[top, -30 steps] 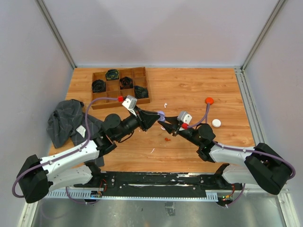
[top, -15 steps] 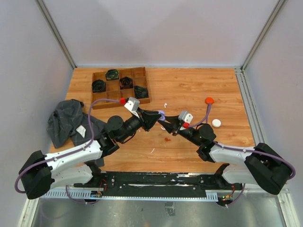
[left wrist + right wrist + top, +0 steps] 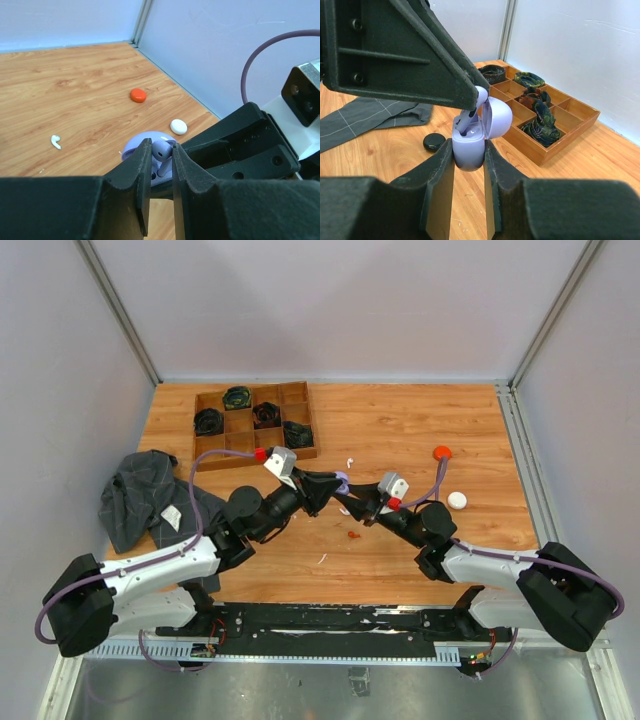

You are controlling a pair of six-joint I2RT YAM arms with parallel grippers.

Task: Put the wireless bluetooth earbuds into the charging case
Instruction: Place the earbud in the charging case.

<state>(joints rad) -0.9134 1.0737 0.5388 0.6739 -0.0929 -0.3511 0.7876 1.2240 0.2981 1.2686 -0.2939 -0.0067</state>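
Observation:
The lavender charging case (image 3: 469, 145) hangs above the table with its lid (image 3: 497, 117) flipped open, and my right gripper (image 3: 469, 155) is shut on its body. My left gripper (image 3: 161, 152) is shut on the lavender earbud (image 3: 163, 150). The bud's stem (image 3: 467, 117) points down into the left socket of the case. In the top view both grippers meet at mid-table, the left gripper (image 3: 336, 485) touching noses with the right gripper (image 3: 352, 504). A tiny orange-red earbud (image 3: 352, 535) lies on the wood just below them.
A wooden compartment tray (image 3: 300, 425) with dark bundles sits back left, and a grey cloth (image 3: 150, 500) lies left. An orange puck (image 3: 442, 452) and a white puck (image 3: 457, 500) lie to the right. A black puck (image 3: 434, 142) lies under my left arm, and a small white piece (image 3: 55, 142) lies behind the case.
My left arm has crept forward and right, bringing the lavender earbud closer onto the open case. The right gripper has shifted only slightly toward it.

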